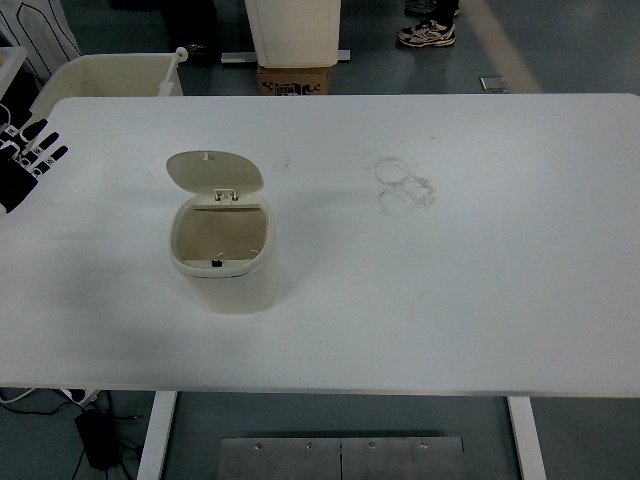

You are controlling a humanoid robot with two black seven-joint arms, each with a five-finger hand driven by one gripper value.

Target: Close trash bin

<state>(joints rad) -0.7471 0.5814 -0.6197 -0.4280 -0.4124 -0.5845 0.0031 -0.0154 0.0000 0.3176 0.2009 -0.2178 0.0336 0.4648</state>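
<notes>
A small cream trash bin (228, 268) stands on the white table (450, 280), left of centre. Its round lid (213, 171) is swung up and back on its hinge, leaving the mouth of the bin uncovered. My left hand (32, 152) hovers at the table's left edge, well to the left of the bin and a little beyond it, with fingers spread and nothing in them. The right arm is out of sight.
Faint ring-shaped smudges (405, 186) mark the table right of the bin. Beyond the far edge stand a cream tub (105, 75), a cardboard box (295, 80) and a person's shoes (427, 34).
</notes>
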